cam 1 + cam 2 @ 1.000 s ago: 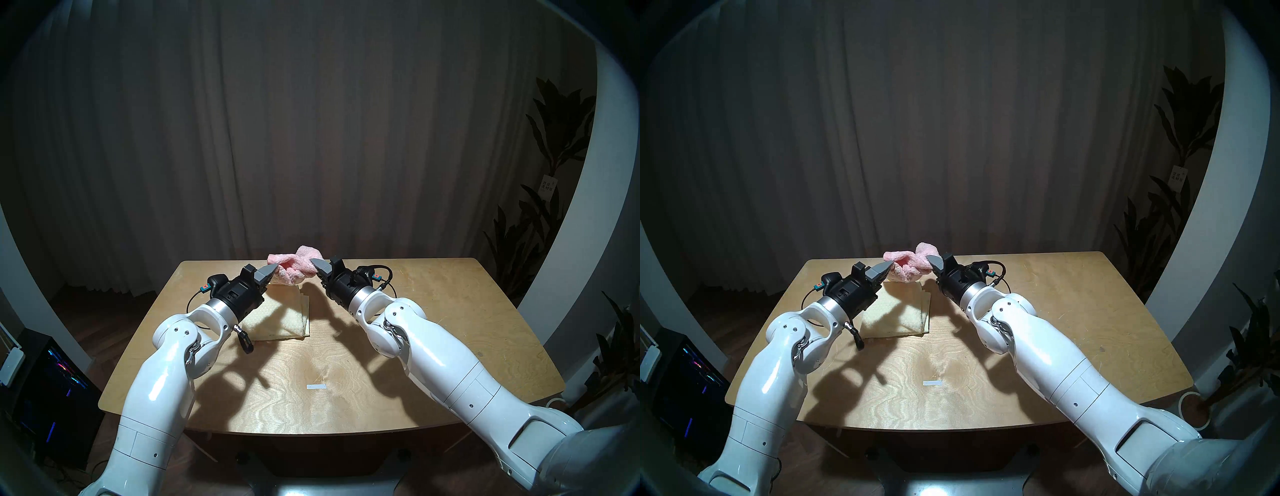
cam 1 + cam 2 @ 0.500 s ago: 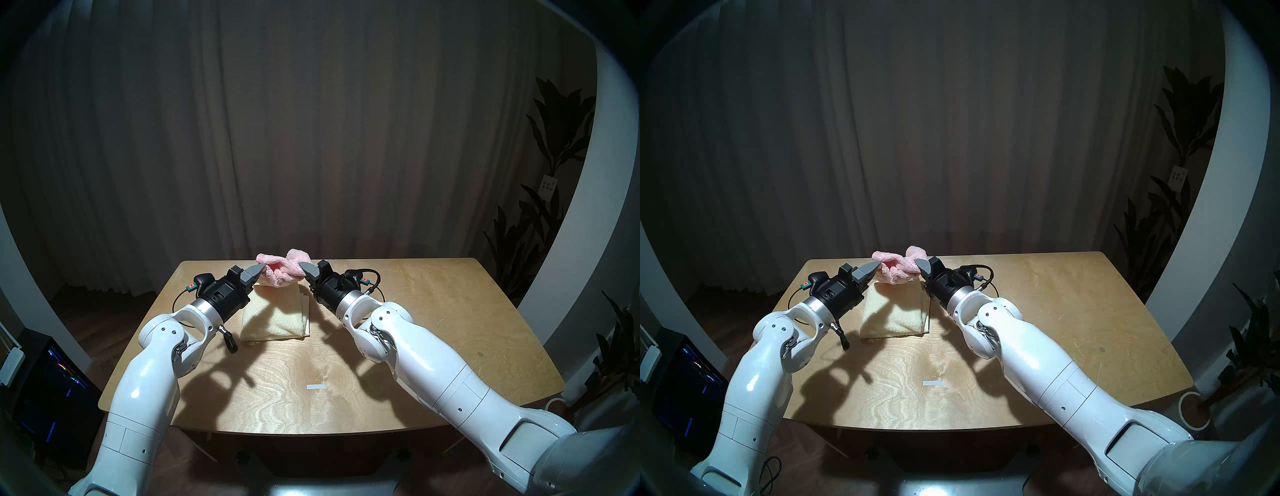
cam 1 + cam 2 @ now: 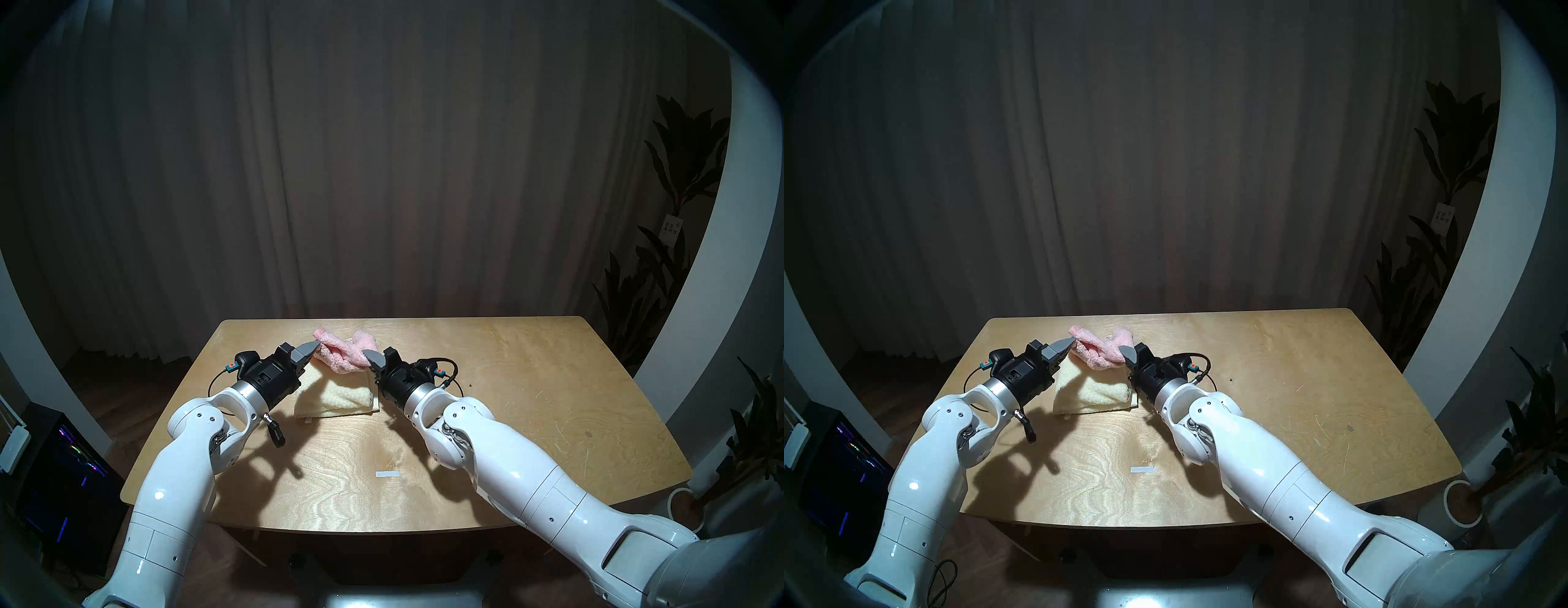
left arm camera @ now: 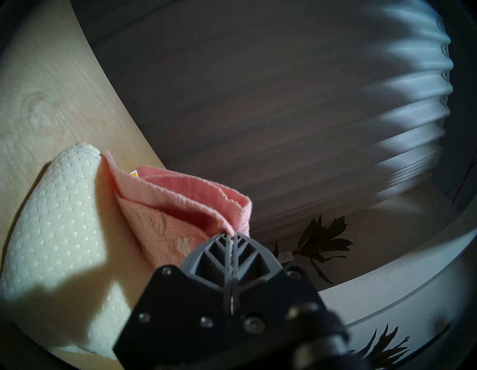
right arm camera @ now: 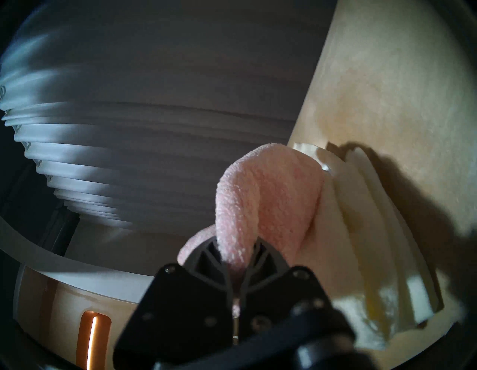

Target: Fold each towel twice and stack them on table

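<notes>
The pink towel (image 3: 343, 354) (image 3: 1100, 350) sags between both grippers, its middle resting on the far part of the folded cream-yellow towel (image 3: 339, 401) (image 3: 1096, 395). My left gripper (image 3: 315, 345) (image 3: 1072, 340) is shut on the pink towel's left end (image 4: 180, 206). At its right end (image 5: 258, 201) my right gripper (image 3: 368, 354) (image 3: 1123, 350) is shut on it too. The cream towel (image 4: 59, 232) (image 5: 361, 232) lies flat on the table (image 3: 509, 403), left of centre.
A small white tape strip (image 3: 387, 474) sits near the table's front middle. A dark curtain (image 3: 382, 170) hangs behind the table. Potted plants (image 3: 662, 254) stand at the right, and a computer case (image 3: 59, 479) stands on the floor at the left.
Both grippers have moved left, toward me and down with the pink towel. It hung above the cream towel's far part; now it sags onto the cream towel.
</notes>
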